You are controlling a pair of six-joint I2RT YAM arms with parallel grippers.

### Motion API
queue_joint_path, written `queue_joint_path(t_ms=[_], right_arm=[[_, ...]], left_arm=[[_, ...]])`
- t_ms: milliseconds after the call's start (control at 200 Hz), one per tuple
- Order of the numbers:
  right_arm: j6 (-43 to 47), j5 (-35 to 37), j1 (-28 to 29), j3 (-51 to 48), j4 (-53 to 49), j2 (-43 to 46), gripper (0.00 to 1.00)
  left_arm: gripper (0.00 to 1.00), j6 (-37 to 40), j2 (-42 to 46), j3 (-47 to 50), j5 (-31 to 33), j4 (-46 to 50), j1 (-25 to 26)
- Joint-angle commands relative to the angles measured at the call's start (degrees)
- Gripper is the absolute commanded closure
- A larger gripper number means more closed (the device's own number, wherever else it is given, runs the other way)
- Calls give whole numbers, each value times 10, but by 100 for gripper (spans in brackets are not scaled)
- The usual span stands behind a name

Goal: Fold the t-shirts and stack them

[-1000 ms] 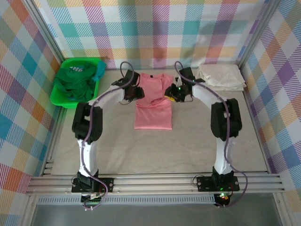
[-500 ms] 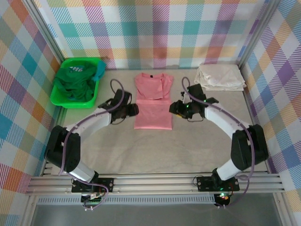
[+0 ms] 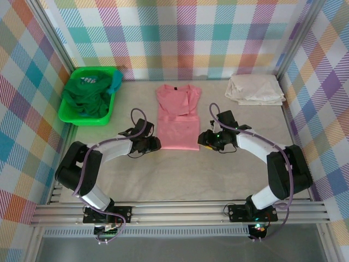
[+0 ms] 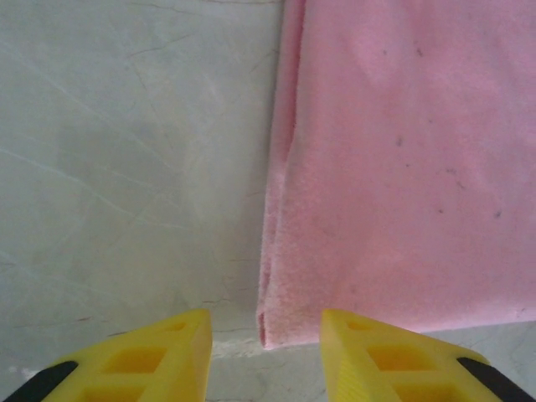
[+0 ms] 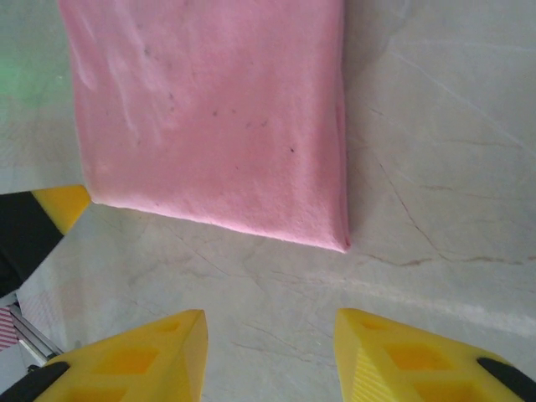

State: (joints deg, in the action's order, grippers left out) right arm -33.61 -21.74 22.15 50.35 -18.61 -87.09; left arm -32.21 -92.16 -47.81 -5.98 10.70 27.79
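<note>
I have open counter across the near half, between the two arms. The pink t-shirt lies flat in the middle, low enough to pass over. My left jaws sit spread just off its near left corner and my right jaws spread just off its near right corner, each with bare counter beside it on the outer side. The green bin, heaped with dark cloth, blocks the far left corner. The cream t-shirt takes the far right. Plaid walls close the back and both sides.
</note>
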Motion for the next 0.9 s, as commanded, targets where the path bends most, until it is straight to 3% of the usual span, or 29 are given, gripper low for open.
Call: queue_joint_path(t_ms=[0, 405, 760, 895], right_arm=[[-1, -13, 1, 0, 23, -7, 56], [-6, -12, 1, -18, 42, -16, 57], [-43, -8, 0, -31, 49, -24, 55], [-70, -25, 0, -23, 72, -59, 55]], left_arm=[[61, -9, -17, -11, -10, -19, 7], [60, -14, -51, -40, 1, -23, 27], [100, -16, -43, -47, 29, 6, 28], [100, -15, -30, -42, 38, 13, 28]])
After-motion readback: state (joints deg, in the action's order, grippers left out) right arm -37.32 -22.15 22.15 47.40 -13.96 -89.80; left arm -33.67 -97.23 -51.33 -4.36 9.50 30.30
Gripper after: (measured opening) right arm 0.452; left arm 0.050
